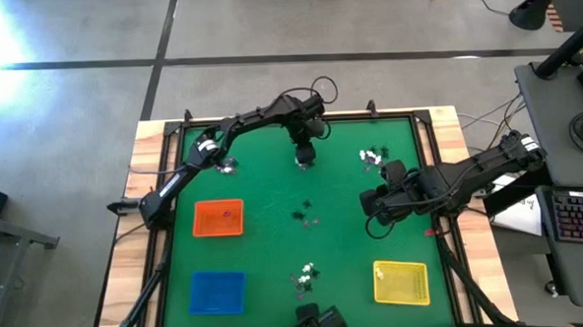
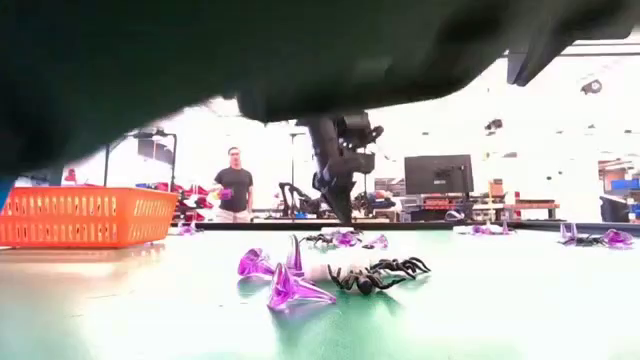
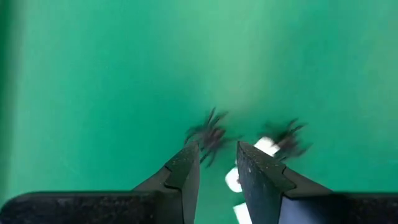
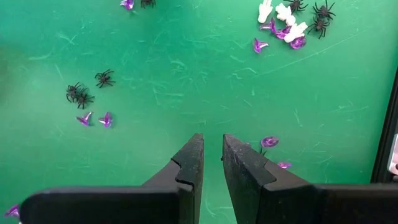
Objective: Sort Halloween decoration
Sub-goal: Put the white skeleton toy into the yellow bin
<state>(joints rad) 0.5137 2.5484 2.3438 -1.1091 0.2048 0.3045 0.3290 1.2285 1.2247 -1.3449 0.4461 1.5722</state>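
Tiny white, black and purple trinkets lie in small groups on the green mat: at the far right [image 1: 373, 158], in the middle [image 1: 307, 218] and at the near middle [image 1: 306, 274]. My left gripper [image 1: 304, 160] points down over a far-middle group. Its fingers stand apart [image 3: 217, 148], with a blurred black spider [image 3: 208, 134] just past the tips and a white piece [image 3: 232, 180] in the gap. My right gripper [image 1: 370, 204] hangs above the mat's right side. Its fingers are a narrow gap apart [image 4: 212, 140] with nothing between them. My left gripper comes from above, pointing steeply down. A white trinket [image 3: 232, 180] shows in the gap next to one finger [image 3: 255, 168]. I cannot tell whether the fingers touch it or whether it lies on the mat below.
An orange tray [image 1: 218, 218] sits at the left, a blue tray [image 1: 218, 292] at the near left and a yellow tray [image 1: 400, 282] at the near right. More spiders and purple pieces [image 4: 93, 106] lie under the right arm. A person [image 2: 235, 185] stands in the room beyond the table.
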